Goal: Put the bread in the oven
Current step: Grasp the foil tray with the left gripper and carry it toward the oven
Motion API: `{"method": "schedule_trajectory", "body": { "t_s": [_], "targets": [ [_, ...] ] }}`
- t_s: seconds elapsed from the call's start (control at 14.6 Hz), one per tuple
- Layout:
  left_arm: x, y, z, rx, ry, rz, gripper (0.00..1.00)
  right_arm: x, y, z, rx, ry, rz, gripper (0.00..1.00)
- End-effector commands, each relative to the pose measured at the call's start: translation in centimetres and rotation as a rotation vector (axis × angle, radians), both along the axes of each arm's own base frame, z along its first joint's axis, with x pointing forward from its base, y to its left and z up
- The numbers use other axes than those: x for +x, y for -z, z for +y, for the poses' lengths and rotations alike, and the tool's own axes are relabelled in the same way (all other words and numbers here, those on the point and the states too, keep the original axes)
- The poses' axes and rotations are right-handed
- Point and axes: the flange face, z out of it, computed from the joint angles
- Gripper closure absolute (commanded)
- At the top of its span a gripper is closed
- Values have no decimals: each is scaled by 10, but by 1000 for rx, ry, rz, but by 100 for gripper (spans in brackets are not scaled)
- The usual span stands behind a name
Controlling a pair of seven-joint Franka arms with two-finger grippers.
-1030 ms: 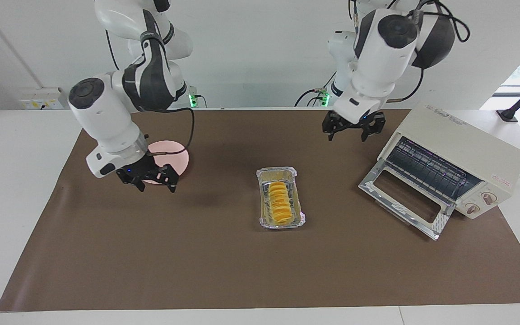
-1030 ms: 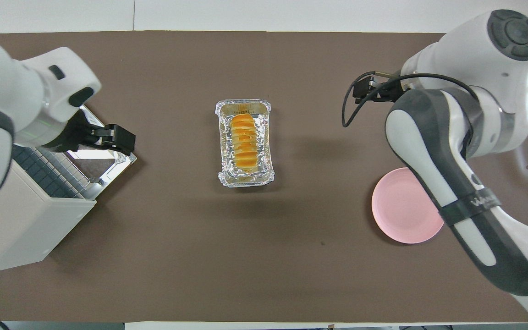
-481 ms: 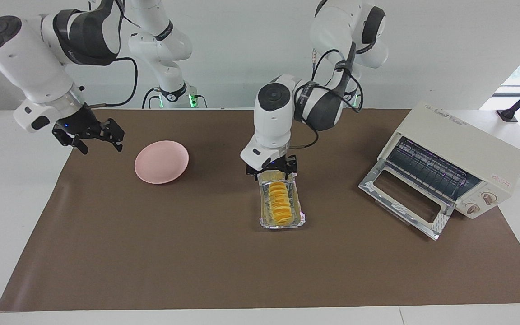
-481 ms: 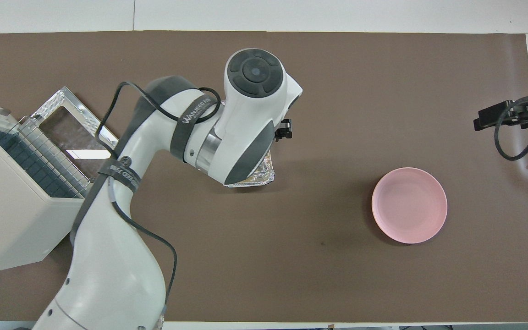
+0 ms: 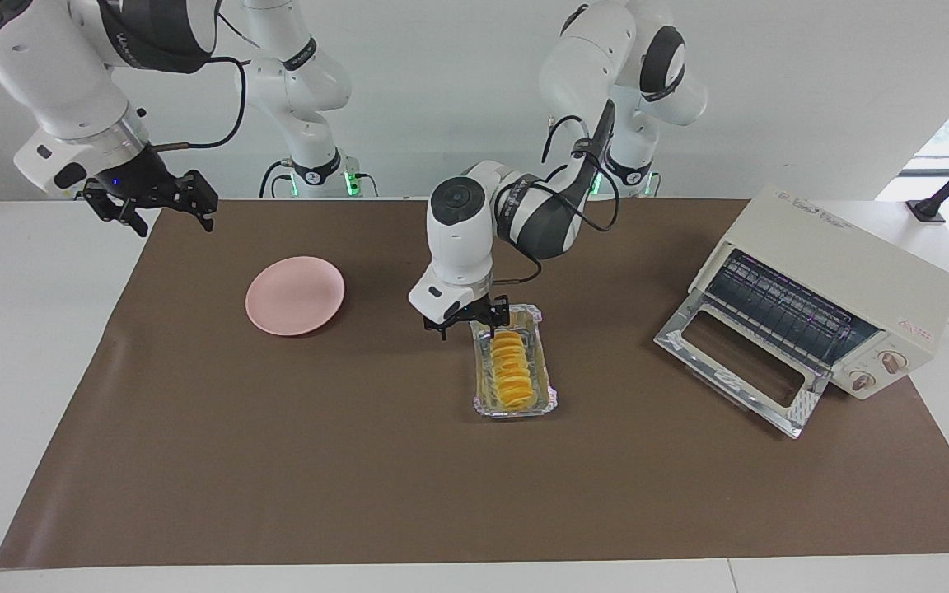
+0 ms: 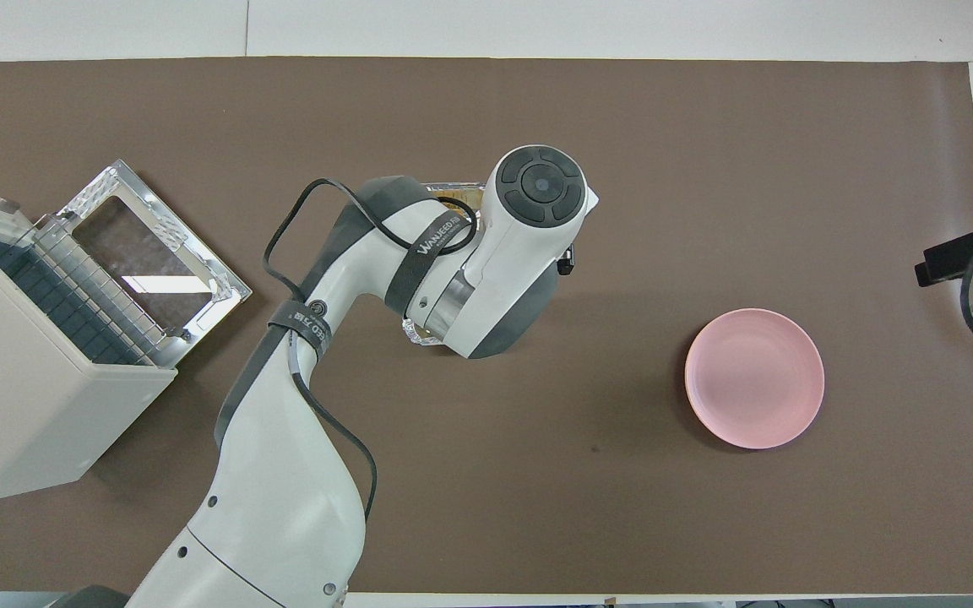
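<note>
The bread (image 5: 511, 371), a ridged golden loaf, lies in a silver foil tray (image 5: 542, 402) in the middle of the brown mat. My left gripper (image 5: 468, 323) is low at the tray's end nearer the robots, by the corner toward the right arm's end; its fingers look open and hold nothing. In the overhead view the left arm covers the bread, and only bits of the foil tray (image 6: 416, 333) show. The cream oven (image 5: 845, 272) stands at the left arm's end with its glass door (image 5: 738, 362) dropped open. My right gripper (image 5: 149, 202) is open and empty, up over the mat's edge.
A pink plate (image 5: 295, 295) lies on the mat toward the right arm's end, also in the overhead view (image 6: 754, 377). The oven (image 6: 22, 405) and its open door (image 6: 157, 245) take up the mat's corner at the left arm's end.
My left gripper went from beside the oven down to the tray's end, then shifted a little toward the right arm's end. My right gripper rose from beyond the plate and drew back to the mat's edge.
</note>
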Motion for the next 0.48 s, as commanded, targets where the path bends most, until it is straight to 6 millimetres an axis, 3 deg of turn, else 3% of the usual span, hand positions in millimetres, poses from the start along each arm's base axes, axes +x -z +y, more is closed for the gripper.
{"method": "schedule_trajectory", "body": {
  "t_s": [0.0,0.14,0.41],
  "targets": [
    [10,20,7,28,-9,-26,23,-14,1,-8,-10,-18,33,0],
    [13,37,4,29,-8,-31,29,-11,0,-10,-9,-8,24,0],
    [16,46,3,13,-10,-48,35,-8,-13,-14,-4,4,-19,0]
  ]
}}
